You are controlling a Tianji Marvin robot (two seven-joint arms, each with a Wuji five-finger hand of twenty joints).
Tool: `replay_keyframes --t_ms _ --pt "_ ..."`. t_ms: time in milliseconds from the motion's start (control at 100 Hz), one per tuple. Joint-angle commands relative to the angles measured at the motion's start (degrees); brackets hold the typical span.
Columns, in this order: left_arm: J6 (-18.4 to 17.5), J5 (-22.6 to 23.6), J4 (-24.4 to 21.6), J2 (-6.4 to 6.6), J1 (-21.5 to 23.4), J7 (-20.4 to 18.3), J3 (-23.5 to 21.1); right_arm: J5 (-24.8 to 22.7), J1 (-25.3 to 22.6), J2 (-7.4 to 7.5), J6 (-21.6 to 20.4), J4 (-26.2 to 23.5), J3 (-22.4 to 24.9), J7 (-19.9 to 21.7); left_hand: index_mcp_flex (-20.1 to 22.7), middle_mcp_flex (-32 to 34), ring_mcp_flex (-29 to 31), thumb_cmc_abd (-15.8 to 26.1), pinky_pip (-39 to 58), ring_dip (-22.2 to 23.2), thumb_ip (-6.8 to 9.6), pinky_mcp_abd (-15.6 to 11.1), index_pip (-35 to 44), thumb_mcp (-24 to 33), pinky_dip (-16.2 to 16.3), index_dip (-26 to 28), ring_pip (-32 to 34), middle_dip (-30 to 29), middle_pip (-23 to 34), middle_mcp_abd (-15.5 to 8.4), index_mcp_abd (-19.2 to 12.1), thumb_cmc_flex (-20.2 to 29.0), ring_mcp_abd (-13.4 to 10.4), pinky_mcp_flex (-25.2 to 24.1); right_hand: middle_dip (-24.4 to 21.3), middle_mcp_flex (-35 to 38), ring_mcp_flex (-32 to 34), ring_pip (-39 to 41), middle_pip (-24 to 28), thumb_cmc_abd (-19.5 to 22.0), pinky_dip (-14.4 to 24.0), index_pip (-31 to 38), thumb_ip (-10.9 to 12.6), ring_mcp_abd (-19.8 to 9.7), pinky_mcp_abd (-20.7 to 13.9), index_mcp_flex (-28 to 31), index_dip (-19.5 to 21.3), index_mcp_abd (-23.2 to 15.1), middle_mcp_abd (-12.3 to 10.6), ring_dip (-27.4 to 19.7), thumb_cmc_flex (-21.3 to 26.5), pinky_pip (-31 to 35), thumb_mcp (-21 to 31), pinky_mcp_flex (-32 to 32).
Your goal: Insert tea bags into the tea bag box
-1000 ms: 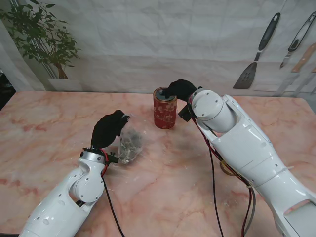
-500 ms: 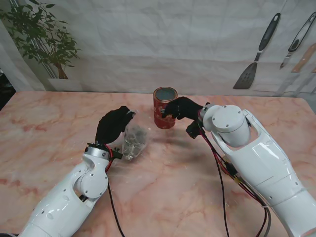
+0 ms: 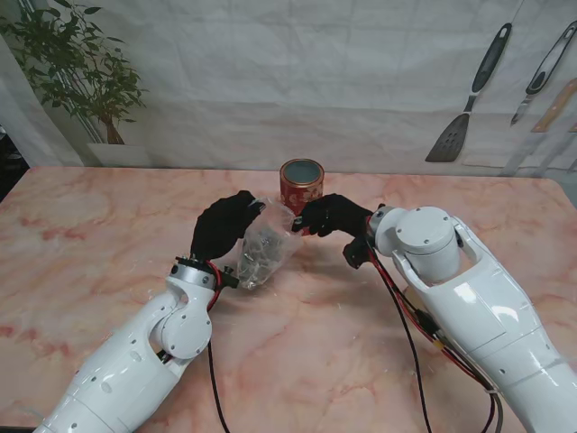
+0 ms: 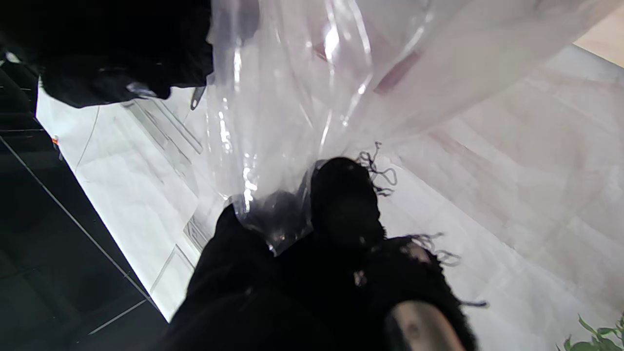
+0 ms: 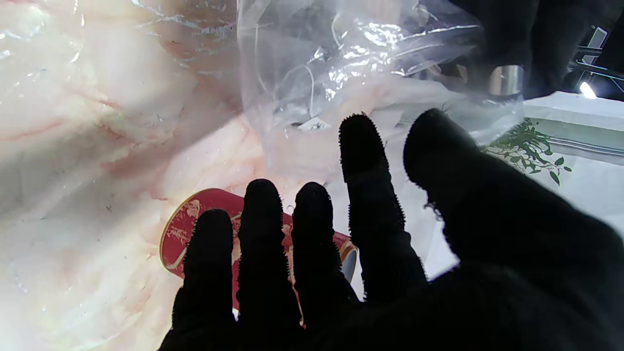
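While the black-gloved left hand (image 3: 225, 225) pinches the upper edge of a clear crinkled plastic bag of tea bags (image 3: 261, 248), the bag hangs from those fingers with its lower end close to the pink marble tabletop (image 3: 81, 244); whether it touches the surface cannot be told. The left wrist view shows two gloved fingertips (image 4: 343, 195) closed on a gathered fold of the clear film (image 4: 312, 97), so this hand is clamped on the bag. Dark tea bags with pale strings and a small white tag show through the plastic (image 5: 312, 97) in the right wrist view.

The black-gloved right hand (image 3: 332, 216) sits just to the right of the bag's top, in front of and to the right of the red cylindrical tea tin with its open mouth (image 3: 301, 185). Its fingers (image 5: 363, 146) are spread apart and extended toward the bag, the longest fingertips close against the plastic, and it holds nothing. The tin (image 5: 195, 219) stands upright on the tabletop, farther from me than both hands and partly hidden behind the right hand's fingers in the wrist view.

A green potted plant (image 3: 77, 77) stands at the far left corner, and a black spatula (image 3: 469, 99) hangs on the white backdrop to the right
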Motion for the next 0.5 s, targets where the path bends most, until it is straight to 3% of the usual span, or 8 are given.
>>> replay_keyframes --t_ms 0,240,490 --pt "-0.8 -0.3 -0.5 -0.88 -0.4 -0.3 0.9 -0.1 0.1 -0.37 -0.9 1.3 -0.8 0.8 6.2 7.6 6.3 1.6 17.4 -0.6 2.54 -5.6 7.9 3.8 0.1 1.1 20.1 0.9 11.9 -7.9 9.9 3.7 10.2 -7.0 0.7 1.0 1.7 2.2 1.5 -1.2 0.8 1.7 -1.6 0.6 -0.1 1.2 -2.3 -2.5 0.0 0.9 1.9 1.7 -1.4 -0.1" --pt "-3.2 -0.8 -0.8 -1.22 0.0 0.2 2.7 1.9 1.4 -1.22 -1.9 4.5 -2.1 0.1 6.2 7.6 6.3 1.5 17.4 -0.6 2.54 -5.7 7.9 3.8 0.1 1.1 20.1 0.9 12.0 -7.9 9.9 3.8 10.2 -7.0 1.3 1.2 1.9 2.4 2.4 -0.5 1.1 3.0 -1.9 0.5 -0.1 -0.6 -6.3 -5.9 -0.2 1.3 3.2 2.4 -2.4 -0.2" --pt "-5.4 -1.7 -0.1 -1.58 -0.2 0.2 4.1 0.5 2.2 -1.38 -0.9 6.2 -3.9 -0.2 6.2 7.6 6.3 1.6 17.4 -0.7 2.53 -5.7 7.9 3.8 0.2 1.1 20.1 0.8 12.0 -7.9 9.9 3.7 10.2 -7.0 1.7 2.4 3.0 2.9 3.4 0.4 1.6 3.2 -1.6 0.6 0.0 -0.4 -8.4 -6.4 -0.5 1.7 2.2 3.8 -3.5 0.1"
